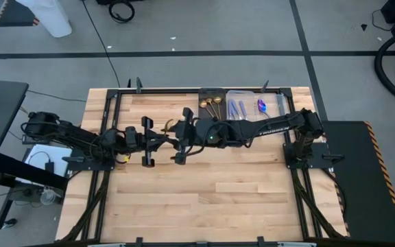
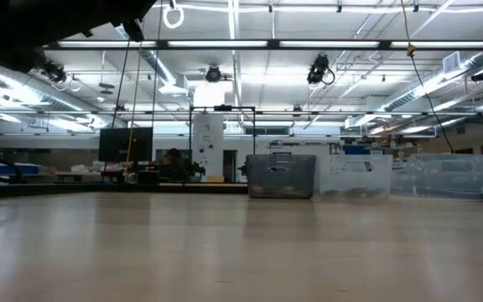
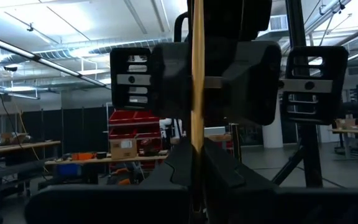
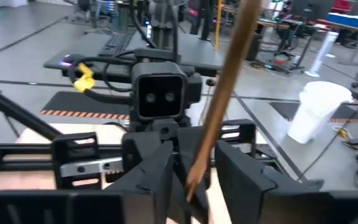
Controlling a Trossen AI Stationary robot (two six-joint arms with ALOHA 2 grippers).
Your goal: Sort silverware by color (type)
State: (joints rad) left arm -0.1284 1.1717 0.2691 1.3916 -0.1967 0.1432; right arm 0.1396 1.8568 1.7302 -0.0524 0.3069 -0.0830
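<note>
Above the middle of the table [image 1: 204, 199], the two arms meet for a handover. The left gripper [image 1: 148, 142] is closed on a gold utensil [image 3: 197, 93]. The right gripper [image 1: 181, 140] has its fingers around the same handle, not yet tight. I judge the right should clamp firmly before the left lets go.

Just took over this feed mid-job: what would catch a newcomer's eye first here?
Both grippers meet above the table's middle on one gold utensil: the left gripper is shut on it, and the right gripper has its fingers around it. Along the far edge, the dark tray and clear trays hold sorted gold, blue and purple pieces.
</note>
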